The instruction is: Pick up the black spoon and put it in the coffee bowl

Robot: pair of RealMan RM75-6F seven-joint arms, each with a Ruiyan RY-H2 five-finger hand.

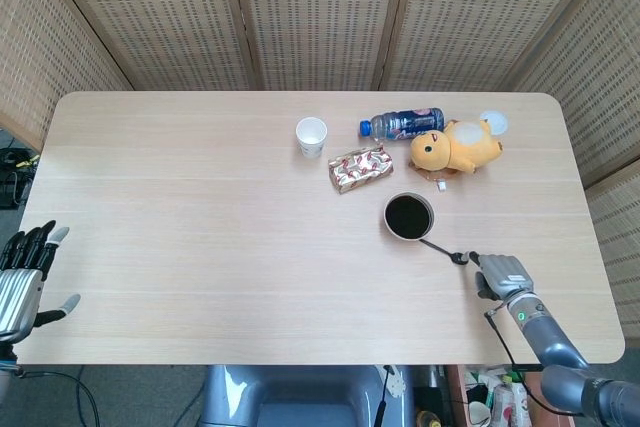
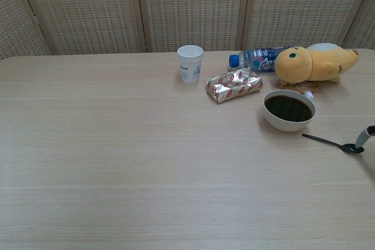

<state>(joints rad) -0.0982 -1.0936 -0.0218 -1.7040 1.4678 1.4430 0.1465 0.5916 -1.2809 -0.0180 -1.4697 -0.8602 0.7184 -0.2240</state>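
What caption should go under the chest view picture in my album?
A robot's right hand touches the black spoon lying near the coffee bowl on the table.

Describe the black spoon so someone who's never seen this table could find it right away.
Start at the yellow plush toy on the table's far right, then come forward to the white coffee bowl. Just right of the bowl lies the black spoon, flat on the wood: the only thin dark utensil there, beside the right hand.

Matt wood table (image 1: 200, 197), glossy foil pack (image 1: 360, 167).
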